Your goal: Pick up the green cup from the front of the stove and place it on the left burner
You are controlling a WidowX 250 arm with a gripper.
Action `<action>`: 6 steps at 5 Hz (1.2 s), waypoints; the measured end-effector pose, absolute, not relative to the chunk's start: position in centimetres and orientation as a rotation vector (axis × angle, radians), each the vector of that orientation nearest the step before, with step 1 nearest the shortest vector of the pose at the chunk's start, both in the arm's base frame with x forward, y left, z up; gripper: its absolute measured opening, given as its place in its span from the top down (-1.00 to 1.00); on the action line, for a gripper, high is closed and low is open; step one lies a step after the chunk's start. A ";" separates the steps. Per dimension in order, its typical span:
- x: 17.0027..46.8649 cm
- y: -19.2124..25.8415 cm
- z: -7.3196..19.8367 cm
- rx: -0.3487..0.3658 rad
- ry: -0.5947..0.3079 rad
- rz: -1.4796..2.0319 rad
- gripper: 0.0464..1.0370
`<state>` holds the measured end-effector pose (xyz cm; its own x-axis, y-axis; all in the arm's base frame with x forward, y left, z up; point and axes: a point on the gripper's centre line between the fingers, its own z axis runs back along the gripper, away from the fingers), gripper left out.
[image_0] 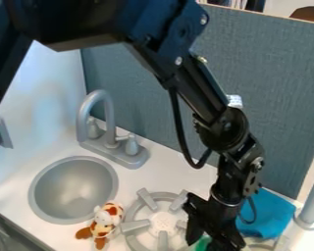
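Observation:
The black gripper (213, 230) hangs low at the bottom edge, right of the centre, over the right side of a grey stove burner (163, 223). A green thing (202, 243) shows right at the gripper, partly hidden by it and cut off by the view's edge; whether it is held cannot be seen. Left of the burner lies a small plush toy (106, 221) in white, yellow, red and brown. Behind the gripper and to its right, a blue cloth (268, 215) lies on the counter.
A round grey sink (74, 190) is set in the white counter (179, 169) at the left, with a grey faucet (107, 122) behind it. A blue-grey panel (277, 98) stands along the back. A grey post (311, 206) rises at the right edge, beside the cloth.

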<state>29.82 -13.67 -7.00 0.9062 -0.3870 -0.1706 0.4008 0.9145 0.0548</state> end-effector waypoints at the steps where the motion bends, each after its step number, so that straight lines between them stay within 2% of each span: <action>1: 29.1 -13.3 -7.2 0.094 0.174 -0.399 0.63; 2: 28.5 -12.8 -6.1 0.088 0.139 -0.394 0.86; 4: 26.3 -10.4 -1.9 0.037 0.030 -0.385 0.89; 5: 27.1 -8.5 -1.4 -0.011 0.021 -0.336 0.89; 6: 29.8 -6.0 -1.0 -0.005 0.006 -0.261 0.89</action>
